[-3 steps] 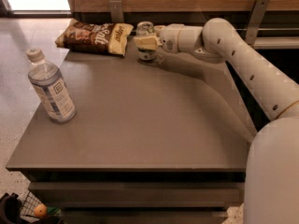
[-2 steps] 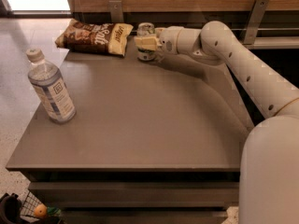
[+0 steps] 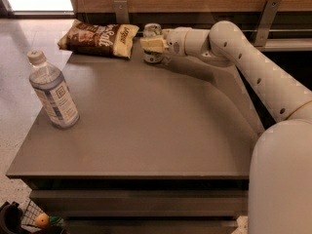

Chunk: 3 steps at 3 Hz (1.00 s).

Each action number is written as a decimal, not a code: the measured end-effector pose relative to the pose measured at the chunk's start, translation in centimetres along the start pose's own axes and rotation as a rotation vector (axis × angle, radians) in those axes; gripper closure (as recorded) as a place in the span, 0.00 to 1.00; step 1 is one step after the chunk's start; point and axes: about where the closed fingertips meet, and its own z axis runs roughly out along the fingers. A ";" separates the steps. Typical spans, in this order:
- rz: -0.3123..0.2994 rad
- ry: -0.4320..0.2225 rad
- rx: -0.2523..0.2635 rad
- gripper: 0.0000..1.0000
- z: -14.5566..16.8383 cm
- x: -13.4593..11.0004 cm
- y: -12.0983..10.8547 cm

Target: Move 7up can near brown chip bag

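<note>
The 7up can (image 3: 152, 31) stands upright at the far edge of the grey table (image 3: 146, 130), just right of the brown chip bag (image 3: 97, 37), which lies flat with its cream-yellow end toward the can. My gripper (image 3: 151, 47) reaches in from the right and is opening at the can. One cream finger (image 3: 154, 44) crosses the can's front, and the other finger is hidden behind it. The can's middle is partly covered by the finger.
A clear water bottle (image 3: 52, 92) with a white cap stands near the table's left edge. A wooden wall with metal brackets (image 3: 121, 9) runs behind the table. My white arm (image 3: 253, 67) spans the right side above the table.
Almost nothing has moved; the gripper stays at the can beside the chip bag.
</note>
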 end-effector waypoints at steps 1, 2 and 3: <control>0.000 0.000 0.000 0.36 0.0 -0.1 0.0; 0.000 0.000 0.000 0.12 0.0 -0.1 0.0; 0.001 0.000 -0.005 0.00 0.3 -0.1 0.2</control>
